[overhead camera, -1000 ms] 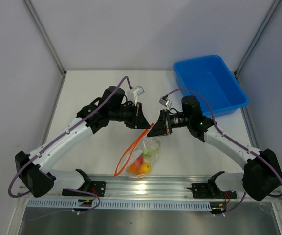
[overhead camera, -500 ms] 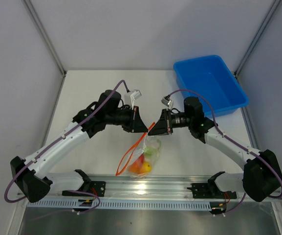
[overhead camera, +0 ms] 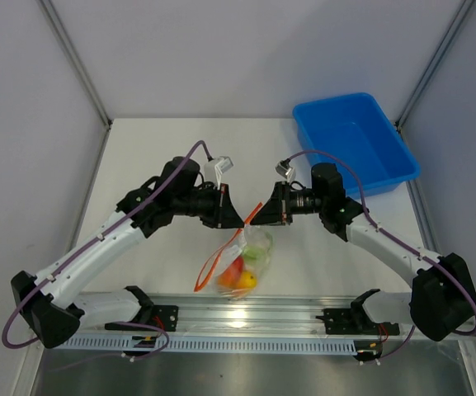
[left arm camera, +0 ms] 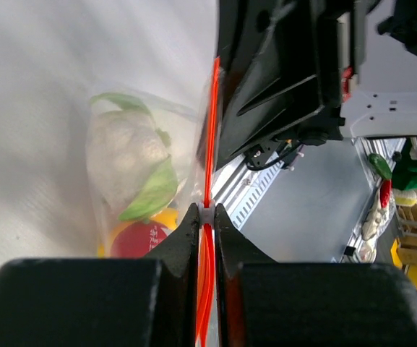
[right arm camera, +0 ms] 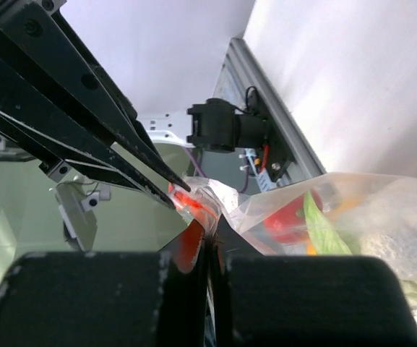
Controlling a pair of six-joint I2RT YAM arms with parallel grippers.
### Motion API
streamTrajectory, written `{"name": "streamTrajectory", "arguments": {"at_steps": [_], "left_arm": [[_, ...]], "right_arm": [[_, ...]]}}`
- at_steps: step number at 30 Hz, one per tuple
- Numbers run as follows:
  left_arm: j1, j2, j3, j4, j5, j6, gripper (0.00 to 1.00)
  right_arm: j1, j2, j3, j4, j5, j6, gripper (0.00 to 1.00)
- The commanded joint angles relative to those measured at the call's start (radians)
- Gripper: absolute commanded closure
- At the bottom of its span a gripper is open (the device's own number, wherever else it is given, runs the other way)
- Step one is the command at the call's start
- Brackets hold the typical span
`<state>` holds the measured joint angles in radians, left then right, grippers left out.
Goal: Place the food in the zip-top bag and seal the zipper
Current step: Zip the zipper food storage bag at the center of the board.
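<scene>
Here the left tool (left arm camera: 207, 211) and right tool (right arm camera: 209, 230) each pinch the thin orange-red zipper strip (left arm camera: 214, 123), which runs straight ahead between them, the clear crinkly plastic bag (overhead camera: 258, 242) hanging beneath.

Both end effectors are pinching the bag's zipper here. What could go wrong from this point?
1. The right end effector grips only the crumpled end of the zipper, so a pull could slip it free.
2. In the top view the zipper forms an open loop near the left end effector. That stretch may end up unsealed, and the food could spill from the zip-top bag.
</scene>
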<state>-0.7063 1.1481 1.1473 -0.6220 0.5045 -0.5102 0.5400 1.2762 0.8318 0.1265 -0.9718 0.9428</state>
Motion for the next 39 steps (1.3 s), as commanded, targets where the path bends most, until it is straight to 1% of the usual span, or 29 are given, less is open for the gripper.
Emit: {"name": "streamTrajectory", "arguments": {"at_steps": [1,2,4,6,8,11,14,17,21,29,33,36,39], "left_arm": [[-0.002,-0.030,-0.009,-0.112,-0.066,-0.042,0.99],[-0.002,-0.037,-0.017,-0.119,-0.087,-0.057,0.99],[-0.002,-0.079,-0.062,-0.091,-0.087,-0.071,1.00],[-0.004,-0.114,-0.083,-0.078,-0.116,-0.074,0.99],[-0.005,-0.166,-0.113,-0.088,-0.178,-0.068,1.00],[-0.004,-0.208,-0.149,-0.082,-0.199,-0.074,1.00],[-0.005,-0.240,-0.182,-0.041,-0.161,-0.074,0.99],[-0.004,-0.240,-0.176,-0.068,-0.179,-0.062,0.99],[-0.002,-0.300,-0.236,0.017,-0.144,-0.103,0.99],[-0.002,-0.320,-0.212,0.031,-0.075,-0.096,0.99],[-0.005,-0.312,-0.201,0.027,-0.018,-0.076,0.99],[-0.004,-0.317,-0.208,0.016,-0.033,-0.067,0.99],[-0.005,-0.303,-0.219,0.018,-0.015,-0.067,1.00]], "right_arm": [[-0.009,-0.041,0.039,-0.068,0.079,-0.076,1.00],[-0.009,-0.049,0.041,-0.088,0.091,-0.128,1.00],[-0.006,-0.057,0.033,-0.108,0.119,-0.174,1.00],[-0.006,-0.075,0.024,-0.123,0.156,-0.248,1.00],[-0.008,-0.087,0.015,-0.171,0.171,-0.283,1.00],[-0.005,-0.103,-0.008,-0.177,0.182,-0.292,1.00],[-0.008,-0.135,-0.034,-0.168,0.199,-0.286,1.00],[-0.008,-0.156,-0.028,-0.195,0.209,-0.294,1.00],[-0.005,-0.156,-0.023,-0.188,0.196,-0.276,1.00],[0.003,-0.175,-0.034,-0.139,0.200,-0.257,1.00],[0.009,-0.167,-0.039,-0.139,0.203,-0.268,1.00],[0.011,-0.172,-0.042,-0.148,0.205,-0.303,1.00],[0.009,-0.170,-0.034,-0.160,0.200,-0.323,1.00]]}}
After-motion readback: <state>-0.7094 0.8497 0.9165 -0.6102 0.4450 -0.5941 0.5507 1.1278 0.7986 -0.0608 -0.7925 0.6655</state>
